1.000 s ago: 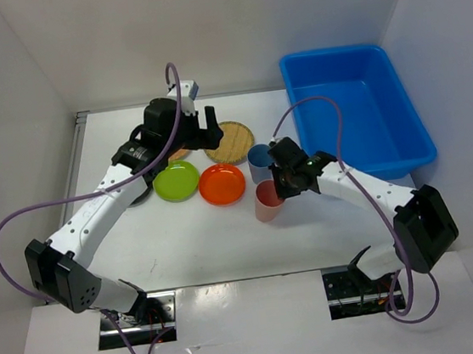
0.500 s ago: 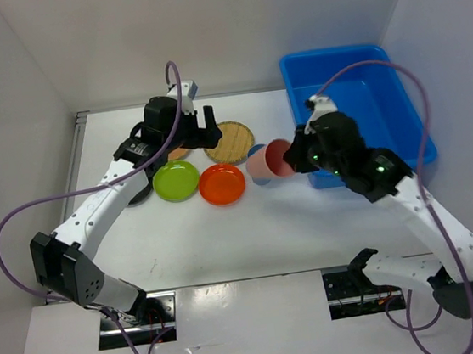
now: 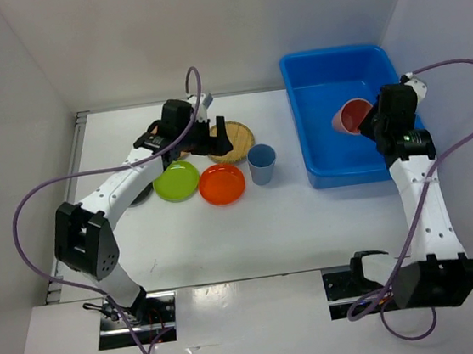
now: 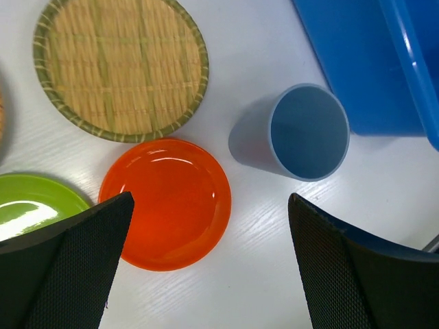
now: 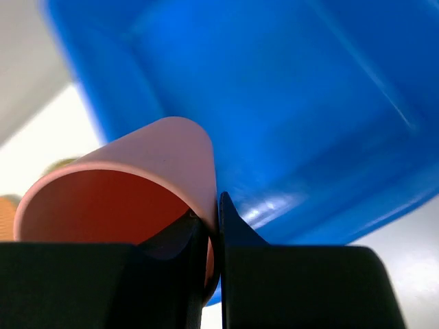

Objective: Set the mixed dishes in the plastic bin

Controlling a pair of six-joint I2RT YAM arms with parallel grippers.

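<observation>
My right gripper (image 3: pixel 370 121) is shut on the rim of the pink cup (image 3: pixel 350 117) and holds it tipped on its side above the blue plastic bin (image 3: pixel 339 63). In the right wrist view the cup (image 5: pixel 158 161) hangs over the bin's floor (image 5: pixel 288 89). My left gripper (image 3: pixel 213 137) is open and empty over the plates. Below it lie the orange plate (image 4: pixel 168 202), a tan woven plate (image 4: pixel 120 65), the lime green plate (image 4: pixel 27 202) and the upright blue cup (image 4: pixel 305 130). The black plate is mostly hidden under the left arm.
White walls close in the table at the back and both sides. The second tan plate (image 4: pixel 1 116) shows only as a sliver at the left edge of the left wrist view. The bin's near wall (image 3: pixel 364 167) stands right of the blue cup (image 3: pixel 261 162).
My right gripper has lifted the pink cup off the table and carried it right, over the bin. My left gripper has come down, over the tan woven plate.
</observation>
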